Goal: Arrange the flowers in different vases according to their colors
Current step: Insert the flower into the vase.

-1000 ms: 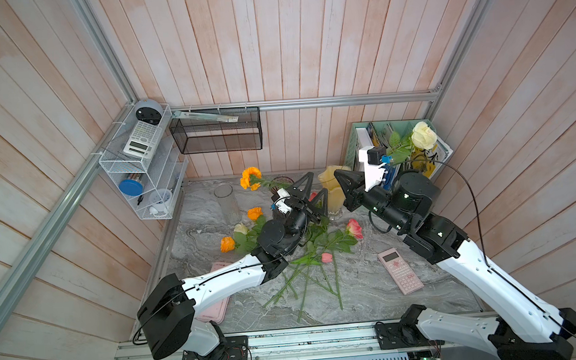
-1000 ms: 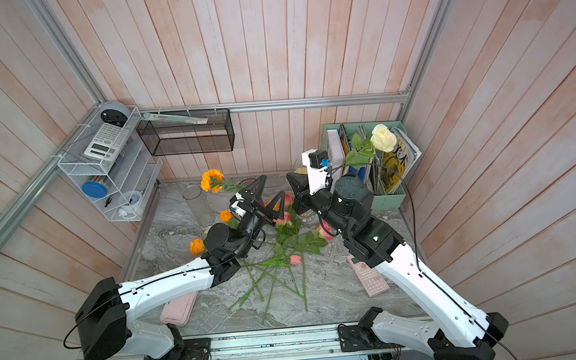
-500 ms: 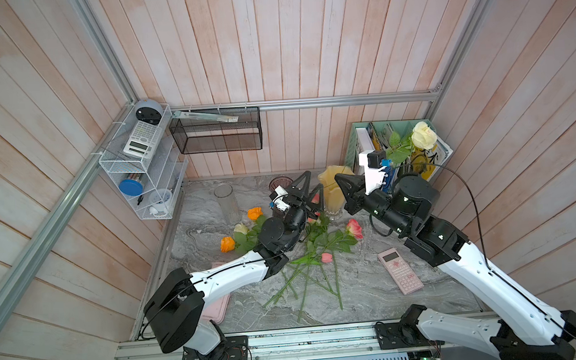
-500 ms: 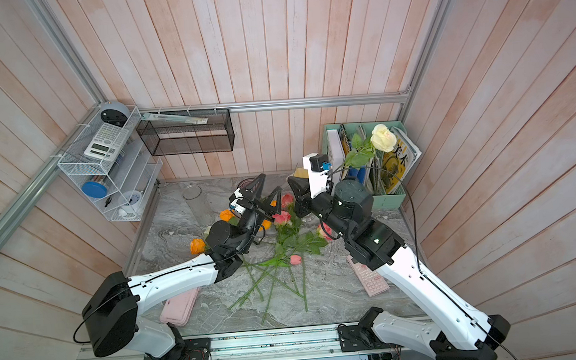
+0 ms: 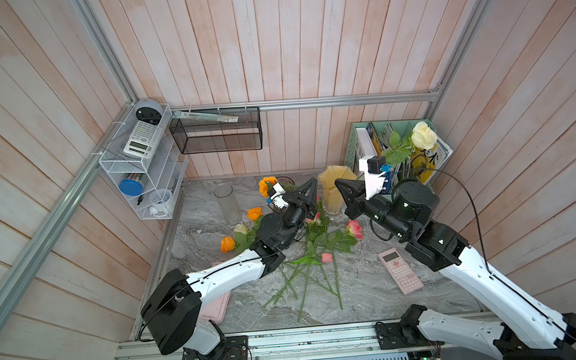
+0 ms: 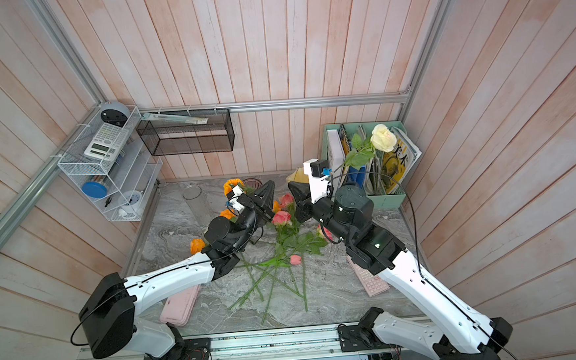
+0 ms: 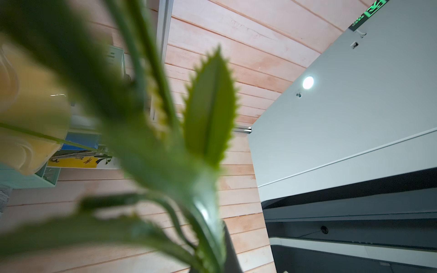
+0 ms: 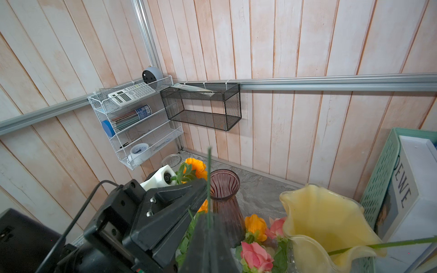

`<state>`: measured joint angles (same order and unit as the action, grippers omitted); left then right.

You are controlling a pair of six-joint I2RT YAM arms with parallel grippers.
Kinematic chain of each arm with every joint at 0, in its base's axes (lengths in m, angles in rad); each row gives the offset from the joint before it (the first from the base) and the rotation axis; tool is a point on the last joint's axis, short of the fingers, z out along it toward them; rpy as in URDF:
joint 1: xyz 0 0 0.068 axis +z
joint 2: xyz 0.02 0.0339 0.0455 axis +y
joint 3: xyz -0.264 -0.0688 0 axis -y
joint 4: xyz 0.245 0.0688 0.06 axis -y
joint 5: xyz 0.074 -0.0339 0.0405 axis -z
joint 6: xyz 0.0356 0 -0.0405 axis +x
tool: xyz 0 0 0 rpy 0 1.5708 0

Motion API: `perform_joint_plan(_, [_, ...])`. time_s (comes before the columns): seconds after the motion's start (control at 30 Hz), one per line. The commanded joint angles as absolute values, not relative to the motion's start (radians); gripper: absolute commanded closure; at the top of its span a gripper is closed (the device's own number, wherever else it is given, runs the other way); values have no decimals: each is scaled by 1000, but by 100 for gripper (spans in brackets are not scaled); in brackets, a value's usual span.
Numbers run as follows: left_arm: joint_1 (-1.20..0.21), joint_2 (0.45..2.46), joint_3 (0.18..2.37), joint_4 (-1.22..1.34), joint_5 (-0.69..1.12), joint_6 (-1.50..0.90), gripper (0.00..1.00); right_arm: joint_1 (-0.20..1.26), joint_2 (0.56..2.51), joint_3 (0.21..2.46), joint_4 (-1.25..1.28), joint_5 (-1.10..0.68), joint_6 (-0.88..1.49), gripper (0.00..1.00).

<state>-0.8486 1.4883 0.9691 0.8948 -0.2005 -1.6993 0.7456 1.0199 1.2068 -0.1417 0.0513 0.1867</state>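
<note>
Top views show loose flower stems [image 5: 303,282] fanned toward the counter's near edge, with a pink calculator [image 5: 400,270] to their right. Further in, mid-counter, lie a pink tulip [image 5: 326,257] and pink roses [image 5: 354,229]. Toward the left edge are orange roses [image 5: 255,213] with a small cream rose [image 5: 240,229] between them. Beyond these the two end effectors face each other, tips near but apart. The left end effector [image 5: 311,183] is closed on the leafy stem [image 7: 163,94] of an orange marigold. The right end effector [image 5: 340,183] is clamped on the thin stem of the same marigold; a cream-white rose [image 5: 423,136] leans out of the yellow vase, its head before the mint-green file holder [image 6: 389,200] in the far right corner. Along the far edge stand the clear glass cylinder [image 5: 226,200], the purple vase [image 8: 224,191] with the orange marigold [image 5: 267,185] just beside its rim, and the yellow vase [image 5: 333,188], nearest the right end effector.
</note>
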Motion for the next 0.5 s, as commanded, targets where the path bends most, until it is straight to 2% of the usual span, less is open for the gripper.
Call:
perform_joint_plan(0.0, [-812,1418,966,855,-156,-1629,100,753,992,1165,-135,69,187,100])
perform_joint_plan(0.03, [-801,1401,961,828,-146,-1613,100,753,985,1149,-122,74,189,99])
perform_joint_plan(0.13, [-779,1350,952,749,-135,-1561,100,753,969,1117,-93,73,196,73])
perform_joint_plan(0.2, [-765,1328,957,717,-122,-1539,100,753,970,1109,-94,63,205,50])
perform_joint_plan(0.23, [-756,1319,961,701,-112,-1530,100,753,972,1106,-98,59,207,44])
perform_joint_plan(0.33, [-728,1300,984,647,-76,-1499,100,753,972,1091,-106,56,222,33])
perform_joint_plan(0.47, [-663,1287,1036,557,20,-1456,100,753,946,1059,-135,73,234,27])
